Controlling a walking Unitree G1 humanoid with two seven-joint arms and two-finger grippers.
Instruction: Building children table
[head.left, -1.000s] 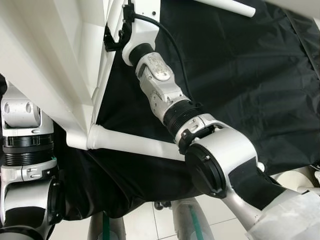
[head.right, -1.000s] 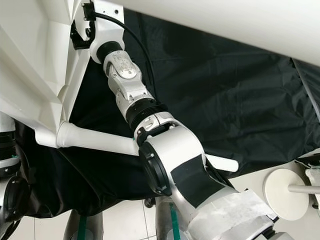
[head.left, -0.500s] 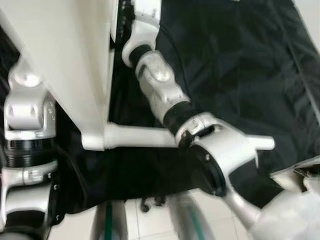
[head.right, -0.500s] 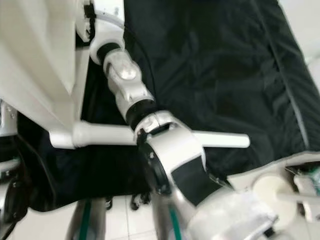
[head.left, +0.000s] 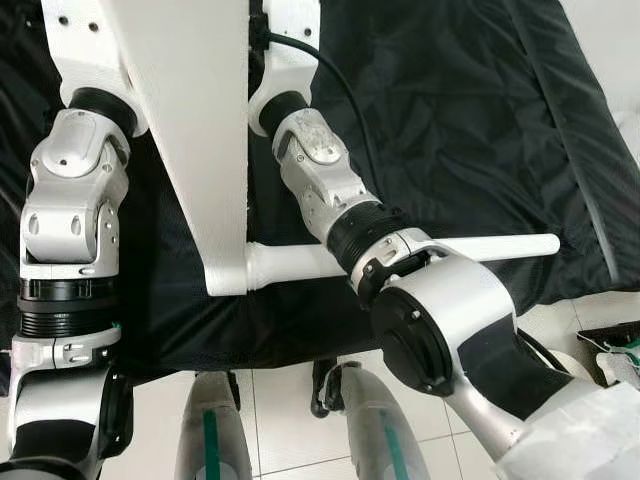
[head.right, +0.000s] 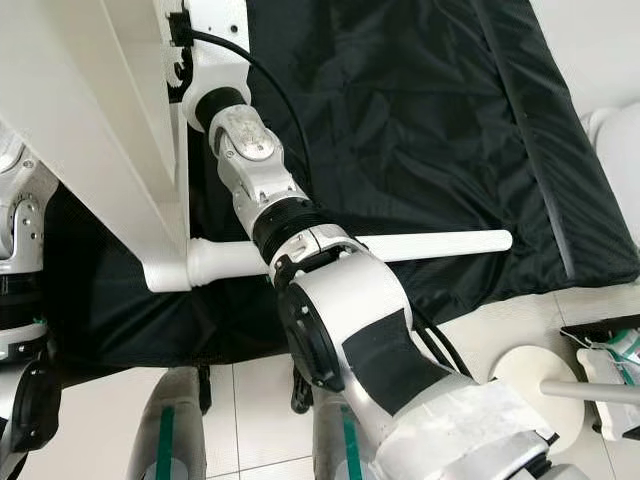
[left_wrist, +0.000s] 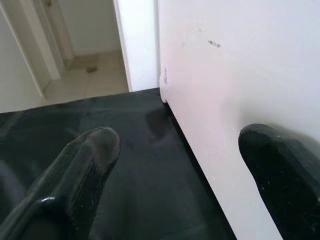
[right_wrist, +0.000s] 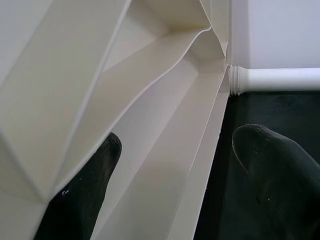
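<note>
The white tabletop (head.left: 190, 130) stands on edge, its fitted leg (head.right: 430, 245) pointing right over black cloth (head.left: 450, 130), the open grippers (left_wrist: 180, 165) (right_wrist: 175, 170) on either side of the panel.

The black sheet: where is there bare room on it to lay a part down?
The black sheet lies bare beyond the white leg, out to its far edge. Near the white tabletop it is crowded: both arms and each pincer sit against that panel. The tiled floor holds a round part.
</note>
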